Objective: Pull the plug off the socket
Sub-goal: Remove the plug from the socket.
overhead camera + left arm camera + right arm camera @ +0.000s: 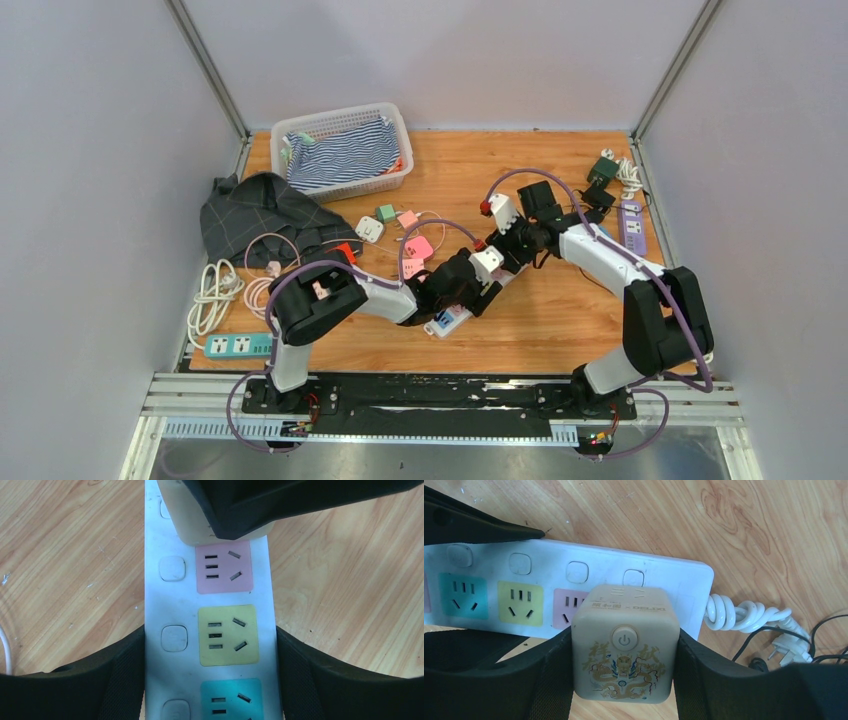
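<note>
From above, the two arms meet in the middle of the wooden table (pixel 560 330). The left gripper (pixel 462 292) and the right gripper (pixel 520 248) are close together over a white power strip (pixel 447 322). The fingers are too hidden here to tell how they stand.

In the left wrist view, the left gripper (pixel 210 655) has its two black fingers (pixel 90 685) wide apart, one on each long side of the power strip (pixel 155 605). Both fingers press against its edges, so they hold the strip. The yellow socket (pixel 227 635) lies between the fingers. The pink socket (pixel 224 567) is just past the fingertips. The cream cube plug (pixel 192 527) sits right beyond that, under the other gripper's black finger.

In the right wrist view, the right gripper (pixel 624 655) squeezes the cube plug (pixel 623 645) between its fingers (pixel 734 690), one on each side. The cube has a round power button and a gold dragon picture. It sits on the power strip (pixel 674 575), just beside the pink socket (pixel 566 607). The curled white cord (pixel 744 614) comes out of that end, to the right of the fingers.
</note>
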Controlling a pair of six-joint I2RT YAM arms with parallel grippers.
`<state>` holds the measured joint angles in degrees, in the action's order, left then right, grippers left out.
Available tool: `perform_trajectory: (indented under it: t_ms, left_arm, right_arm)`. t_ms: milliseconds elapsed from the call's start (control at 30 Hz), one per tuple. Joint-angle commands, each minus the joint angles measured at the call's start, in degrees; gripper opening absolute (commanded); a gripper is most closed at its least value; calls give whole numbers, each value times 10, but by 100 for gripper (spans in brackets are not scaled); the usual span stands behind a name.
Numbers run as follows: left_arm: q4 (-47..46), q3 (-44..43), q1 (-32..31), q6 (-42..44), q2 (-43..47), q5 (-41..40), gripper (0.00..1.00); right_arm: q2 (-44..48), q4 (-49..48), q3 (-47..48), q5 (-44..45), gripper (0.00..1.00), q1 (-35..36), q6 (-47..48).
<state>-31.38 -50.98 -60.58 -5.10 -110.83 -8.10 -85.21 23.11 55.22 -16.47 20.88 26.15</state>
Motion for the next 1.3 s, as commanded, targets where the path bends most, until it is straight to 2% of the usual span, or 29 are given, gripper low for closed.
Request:
perform_trajectory:
  t_ms: [0, 100, 267, 367, 500, 700, 800, 1000, 1067, 1167, 1267]
  left_arm:
    - [18, 0, -3, 22, -23, 15, 0]
    - [18, -1, -4, 22, -24, 14, 0]
    - [18, -1, -3, 22, -23, 12, 0]
    - [18, -1, -4, 22, -24, 12, 0]
    - [18, 0, -3, 21, -22, 14, 0]
    - [18, 1, -3, 22, -22, 14, 0]
    - [18, 1, -4, 22, -22, 14, 0]
    - [18, 1, -4, 22, -21, 14, 0]
    - [18, 1, -4, 21, -21, 14, 0]
    - [18, 1, -4, 21, -20, 15, 0]
    - [18, 2, -4, 22, -19, 16, 0]
  right_arm:
    - [28, 74, -1, -180, 0, 67, 65]
    - [33, 73, 0, -170, 0, 73, 64]
    - [23, 25, -7, 8, 0, 36, 24]
    - [15, 19, -9, 48, 0, 8, 14]
    - [21, 33, -11, -45, 0, 12, 25]
    - [25, 98, -2, -191, 0, 75, 102]
    - [27, 92, -1, -158, 0, 78, 102]
    - [14, 36, -4, 28, 0, 22, 44]
    - [16, 27, -7, 55, 0, 5, 37]
    - [26, 31, -10, 4, 0, -1, 37]
    - [25, 66, -3, -116, 0, 7, 60]
